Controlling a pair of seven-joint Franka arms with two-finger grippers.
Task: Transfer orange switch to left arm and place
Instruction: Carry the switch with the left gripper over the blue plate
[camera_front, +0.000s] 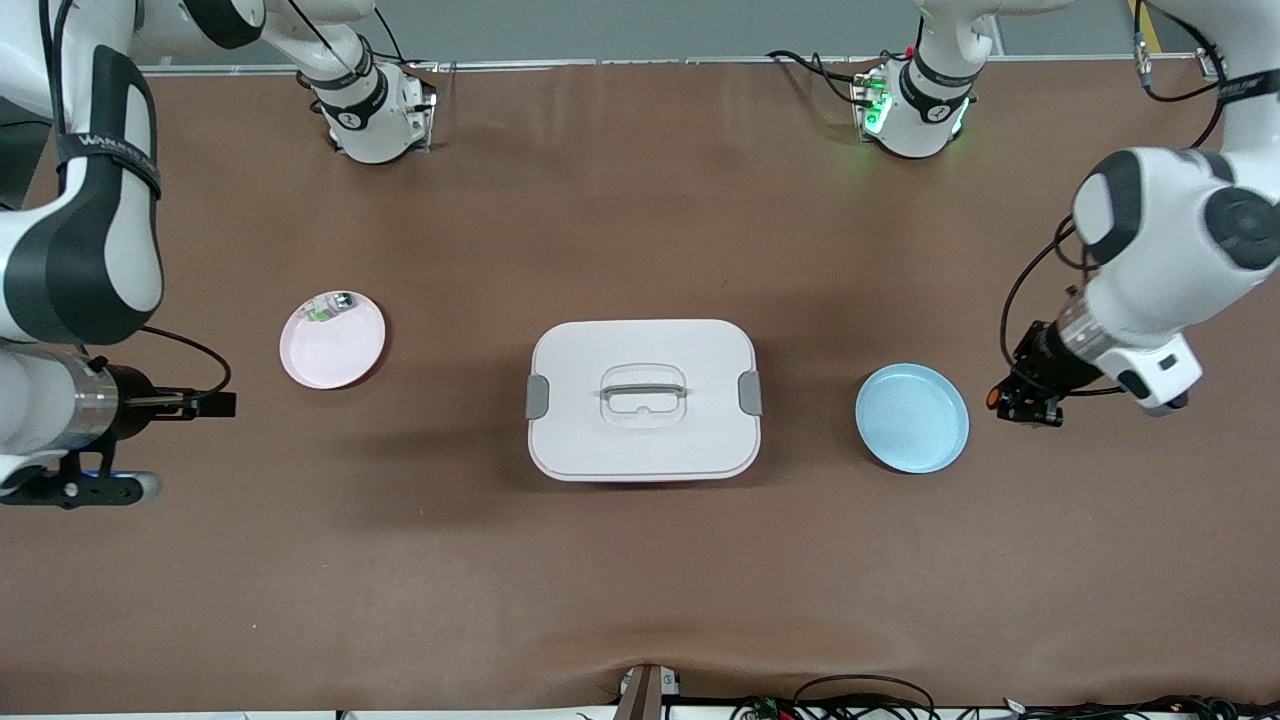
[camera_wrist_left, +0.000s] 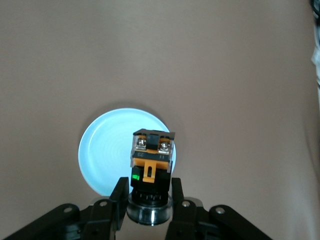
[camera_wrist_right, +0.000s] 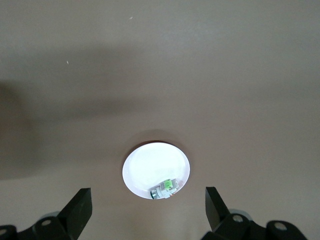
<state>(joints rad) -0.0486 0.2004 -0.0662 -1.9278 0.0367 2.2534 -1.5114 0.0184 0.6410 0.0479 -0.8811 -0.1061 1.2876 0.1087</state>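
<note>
The orange switch (camera_wrist_left: 152, 155), a black block with an orange face and a silvery round base, is held between the fingers of my left gripper (camera_wrist_left: 148, 187). In the front view the left gripper (camera_front: 1025, 402) is over bare table beside the blue plate (camera_front: 912, 417), toward the left arm's end, and the switch (camera_front: 993, 397) shows at its tip. My right gripper (camera_wrist_right: 148, 205) is open and empty. In the front view it (camera_front: 215, 404) is over the table near the pink plate (camera_front: 332, 350), at the right arm's end. The white box (camera_front: 640, 445) stands closed mid-table between the plates.
A whitish part with a green mark (camera_front: 330, 305) lies on the pink plate's rim farthest from the front camera; it also shows in the right wrist view (camera_wrist_right: 164, 190). The blue plate (camera_wrist_left: 107, 150) is bare. Brown table surface surrounds the box.
</note>
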